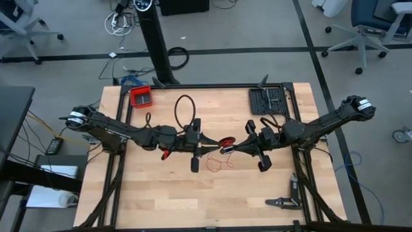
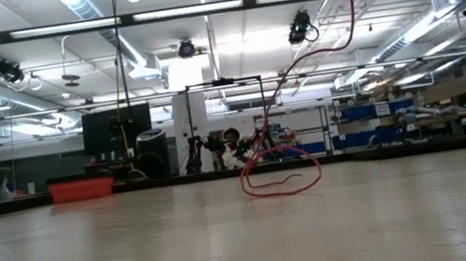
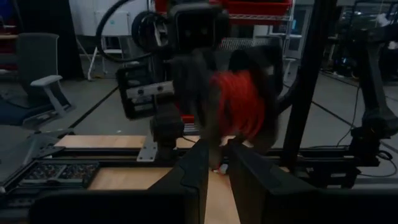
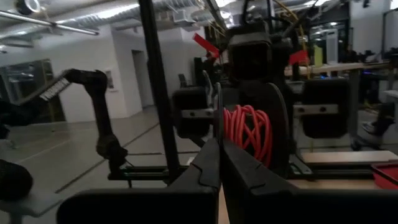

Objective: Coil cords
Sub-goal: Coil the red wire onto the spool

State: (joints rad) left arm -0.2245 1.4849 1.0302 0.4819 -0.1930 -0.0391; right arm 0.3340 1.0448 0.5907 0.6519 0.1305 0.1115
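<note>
Dark fingers of both wrists fill the near view, meeting tip to tip above mid-table. Between them sits the cord (image 1: pixel 225 143), wound into a small red coil; its loose tail hangs down and lies as a loop on the table (image 1: pixel 161 200) just toward the front edge. The left gripper (image 1: pixel 216 144) stands part-way open, and the coil shows just beyond its tips; whether it grips the coil I cannot tell. The right gripper (image 1: pixel 230 149) is closed, seemingly pinching the rim of the dark reel the cord is wound on. Both arms are equally near; the slack lies below and frontward, so further winding likely draws from there.
</note>
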